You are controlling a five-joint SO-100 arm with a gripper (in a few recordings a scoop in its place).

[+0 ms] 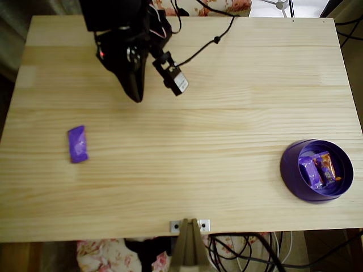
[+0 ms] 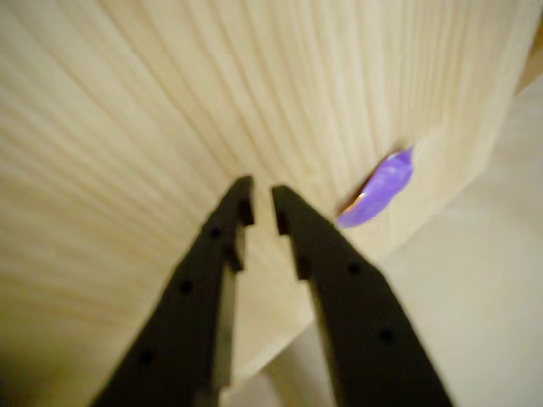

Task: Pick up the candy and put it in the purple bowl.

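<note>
**Hand aimed at the lone candy, nothing held**

The worktop point(image 1: 187, 119) is kept mostly bare, so the targets are well apart. The bowl point(image 1: 290, 175) is seen at the right edge in the overhead view, two wrapped sweets already lying in it. The arm point(image 1: 127, 56) is held over the far left part, above the surface. The hand point(image 2: 261, 208) is fully shut, empty. The candy point(image 1: 77, 144) is left flat near the left edge, probably the next pickup.

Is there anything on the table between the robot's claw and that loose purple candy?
No. In the overhead view, only bare wooden table lies between the gripper and the candy.
</note>
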